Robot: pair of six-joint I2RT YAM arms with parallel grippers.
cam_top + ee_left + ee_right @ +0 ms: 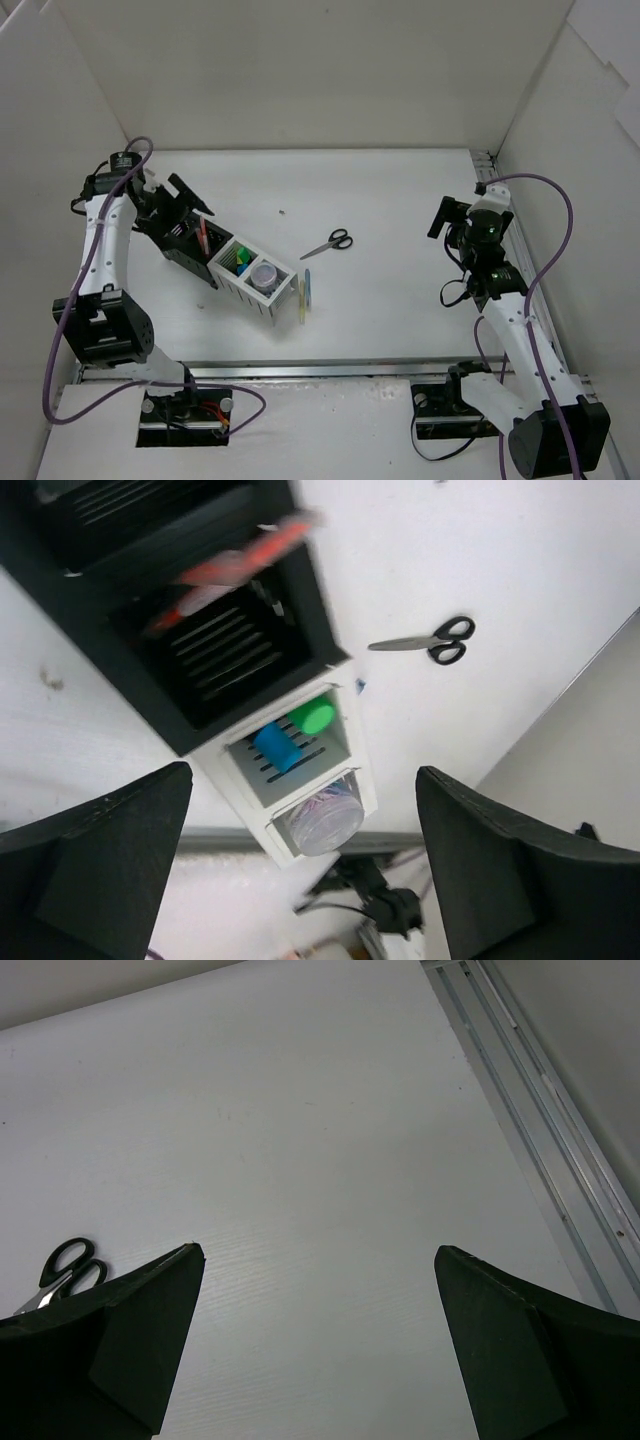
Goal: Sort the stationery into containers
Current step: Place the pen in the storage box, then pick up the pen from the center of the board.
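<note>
Top external alone shows two loose pens (301,303) lying just beside the white end of the containers (225,262), with the scissors (328,243) near. Left wrist looks into the boxes: red pens (235,570), green highlighter (313,716), blue highlighter (272,748), clear jar (322,820). The left gripper (303,775) and right gripper (320,1250) are both spread wide and hold nothing.
</note>
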